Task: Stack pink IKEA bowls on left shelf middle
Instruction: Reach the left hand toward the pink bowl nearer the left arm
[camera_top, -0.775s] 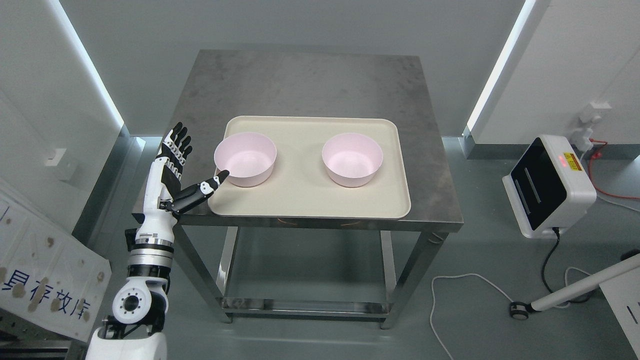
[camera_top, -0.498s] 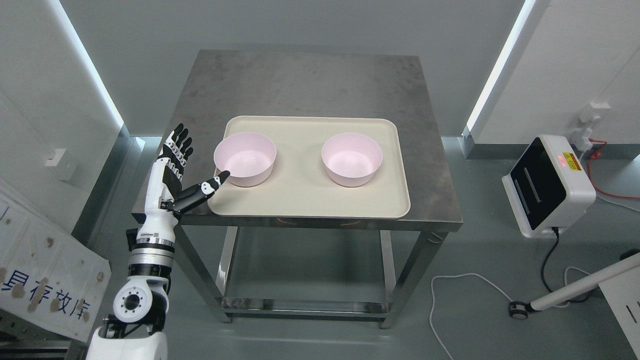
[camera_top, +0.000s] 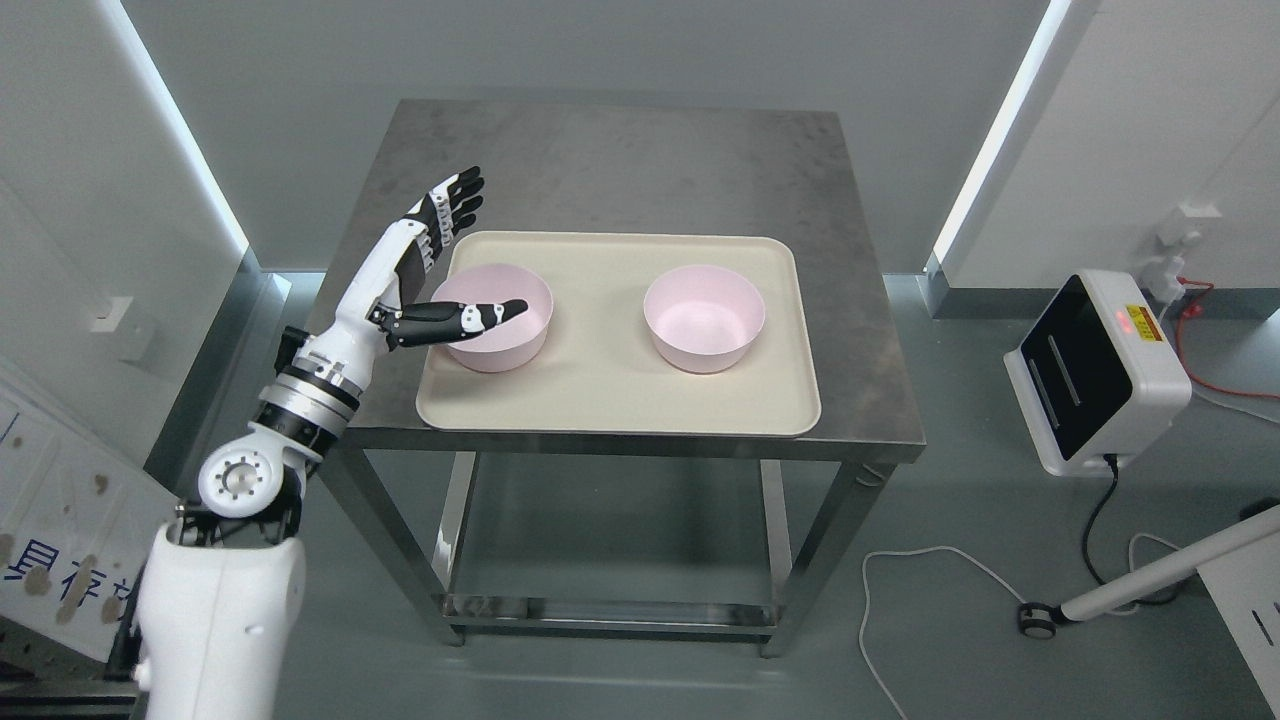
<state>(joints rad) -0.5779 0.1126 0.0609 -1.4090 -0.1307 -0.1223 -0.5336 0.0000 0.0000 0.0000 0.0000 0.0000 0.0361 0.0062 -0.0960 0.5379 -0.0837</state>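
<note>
Two pink bowls stand on a cream tray (camera_top: 600, 400) on the steel table. The left bowl (camera_top: 510, 345) sits near the tray's left edge, the right bowl (camera_top: 704, 318) right of the middle. My left hand (camera_top: 455, 250) reaches in from the lower left and hovers over the left bowl, open. Its thumb stretches across the bowl's mouth, and the four fingers (camera_top: 452, 205) point up and away past the tray's far left corner. Nothing is held. The right arm does not show.
The steel table (camera_top: 620, 170) has bare surface behind the tray and an open lower frame beneath. A white device with a black screen (camera_top: 1095, 370) stands on the floor at the right, with cables around it. A white panel with printing leans at the lower left.
My left hand has moved up and to the right, from beside the table's left edge to over the left bowl, the thumb now across its rim. Both bowls stay put.
</note>
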